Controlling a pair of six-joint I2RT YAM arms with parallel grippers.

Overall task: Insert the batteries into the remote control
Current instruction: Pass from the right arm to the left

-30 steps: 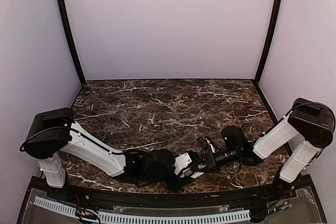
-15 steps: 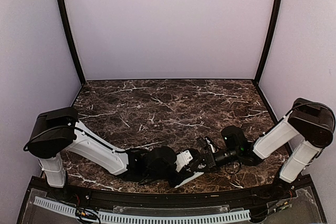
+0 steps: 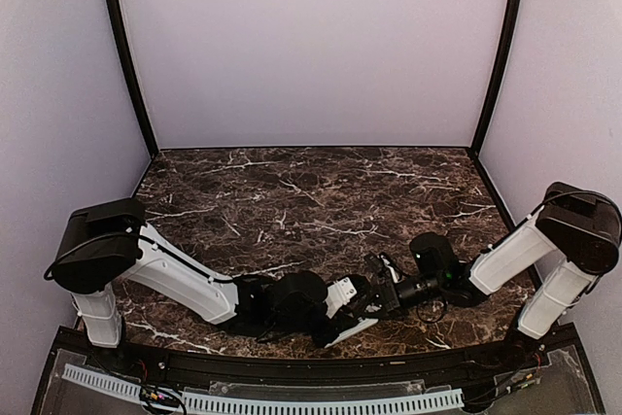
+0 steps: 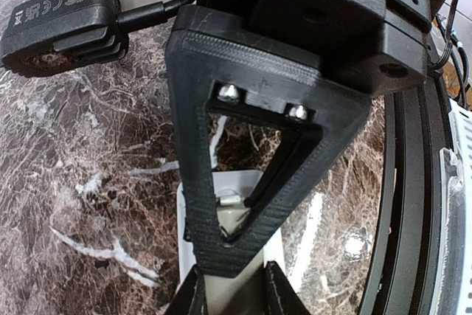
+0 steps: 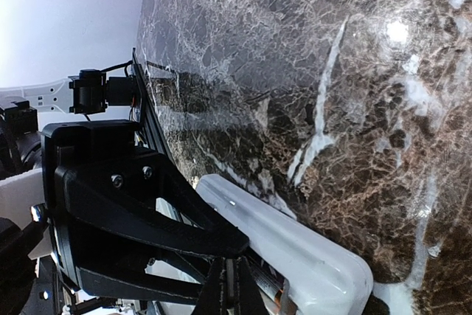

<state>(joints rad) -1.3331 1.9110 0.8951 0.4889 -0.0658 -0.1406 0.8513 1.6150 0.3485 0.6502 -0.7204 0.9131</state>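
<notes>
The remote control [image 4: 273, 248] is a white bar lying back-up near the table's front edge, its recessed compartment showing. My left gripper [image 4: 236, 285] is shut on its sides. My right gripper [image 4: 225, 252] is shut, and its tips point down into the compartment beside a metal contact [image 4: 230, 199]. In the right wrist view the remote control [image 5: 295, 245] runs diagonally, and one battery [image 5: 274, 294] with an orange end lies in the compartment next to my right gripper [image 5: 236, 285]. From above, both grippers [image 3: 352, 306] [image 3: 374, 291] meet over the remote control [image 3: 347, 329].
Dark marble tabletop [image 3: 311, 201] stretches behind the arms. A black rail [image 4: 409, 204] runs along the near table edge, close to the remote's right side. Pale walls enclose the table on three sides.
My left gripper has closed in on the remote control and shifted slightly right. The right arm has stayed put with its jaws shut.
</notes>
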